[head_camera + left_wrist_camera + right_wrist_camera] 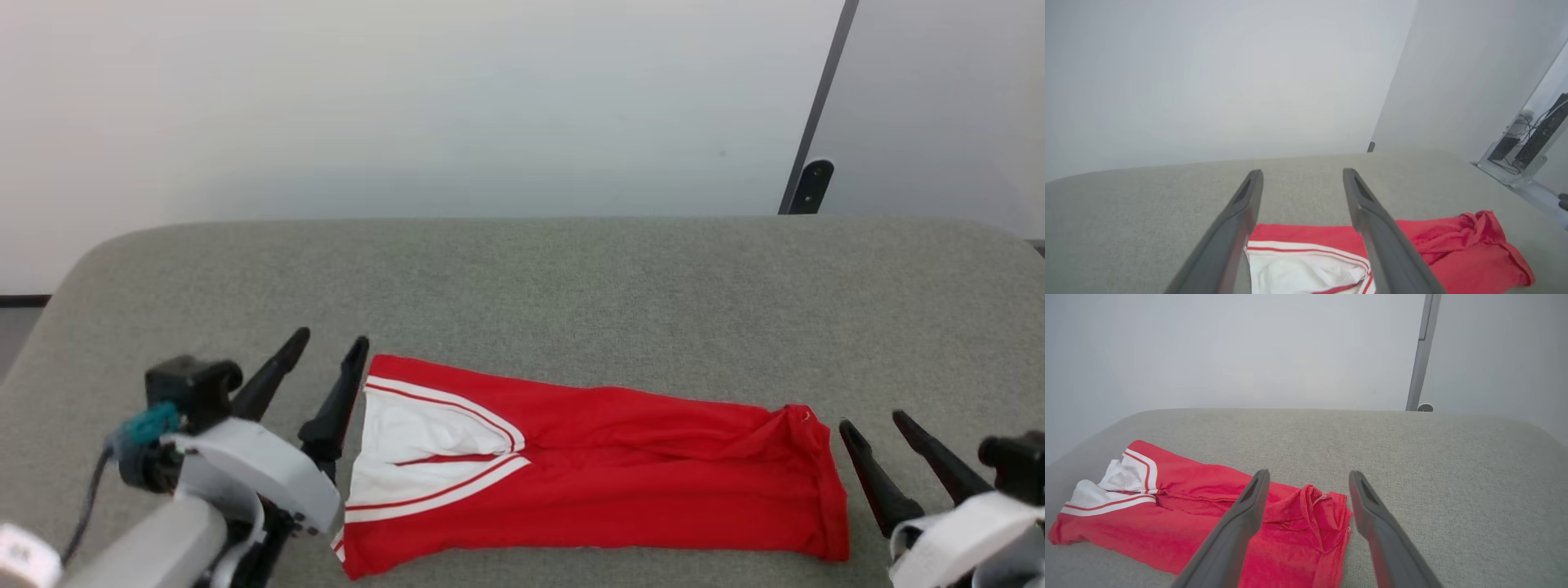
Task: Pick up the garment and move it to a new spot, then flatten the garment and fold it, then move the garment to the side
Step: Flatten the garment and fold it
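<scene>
Looks roughly two thirds done, judging from the layout. Seeing the garment (620, 474) already flattened and folded lengthwise into one long red strip, lying along the near edge of the grey cushion (571, 278), white-sleeve end toward the near left corner, hem end out toward the right. So pick-up, relocate and flatten: ticked off, probably. First fold too.

Seeing the left end effector (331, 337) parked just beside the white-sleeve end, fingers spread wide, gripping nothing. Same deal with the right end effector (872, 420) just off the hem end: released, empty, clear of the cloth in the head view.

Left to do, at a guess: maybe one more fold across to shorten that strip, then the move to the side. Can't tell about the folding: finished as is, or not. Worth noting some bunching and wrinkles at the hem end in the right wrist view, so possibly a quick smoothing before anything else.
</scene>
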### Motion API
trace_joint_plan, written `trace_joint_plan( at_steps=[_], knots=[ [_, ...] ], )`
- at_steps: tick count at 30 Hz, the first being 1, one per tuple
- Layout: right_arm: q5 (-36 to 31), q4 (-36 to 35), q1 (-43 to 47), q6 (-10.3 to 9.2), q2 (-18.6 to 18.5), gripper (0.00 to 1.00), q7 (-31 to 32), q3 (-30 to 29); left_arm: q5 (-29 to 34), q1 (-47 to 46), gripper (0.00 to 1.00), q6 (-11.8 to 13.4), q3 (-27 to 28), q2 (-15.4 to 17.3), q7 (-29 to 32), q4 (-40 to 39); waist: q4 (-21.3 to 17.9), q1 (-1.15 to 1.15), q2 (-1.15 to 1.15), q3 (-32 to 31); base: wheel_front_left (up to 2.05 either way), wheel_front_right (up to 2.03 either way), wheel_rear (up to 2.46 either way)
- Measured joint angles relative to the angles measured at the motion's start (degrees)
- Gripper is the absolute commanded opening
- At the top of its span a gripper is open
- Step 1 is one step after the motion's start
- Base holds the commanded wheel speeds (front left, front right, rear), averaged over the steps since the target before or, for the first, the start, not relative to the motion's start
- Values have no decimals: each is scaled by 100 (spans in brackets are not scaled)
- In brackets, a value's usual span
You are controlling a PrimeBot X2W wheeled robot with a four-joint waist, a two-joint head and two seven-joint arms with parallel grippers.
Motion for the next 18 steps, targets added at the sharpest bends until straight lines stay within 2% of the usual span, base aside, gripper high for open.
trace_joint_plan(
  at_steps=[2, 7, 12, 15, 18],
  knots=[
    [-19, 26, 144, 1, 42, 100, -196, -74, 441, 426, 100, 49, 610, -294, -16, -123, 26, 0, 0, -42, 0, 0, 0],
    [4, 76, 502, 1, 187, 100, -514, -286, 1708, 1421, 100, -163, 1820, -1016, -20, -338, 126, 0, 0, -173, 0, 0, 0],
    [34, 66, 677, 1, 233, 100, -582, -383, 2474, 2022, 100, -524, 2722, -1668, -21, -366, 199, 0, 0, -285, 0, 0, 0],
    [-11, 41, 691, 1, 257, 100, -610, -387, 2977, 2280, 100, -736, 3089, -1947, -21, -343, 217, 0, 0, -328, 0, 0, 0],
    [-23, 23, 692, 1, 301, 100, -610, -368, 3314, 2433, 100, -1083, 3337, -2206, -21, -283, 219, 0, 0, -330, 0, 0, 0]
  ],
)
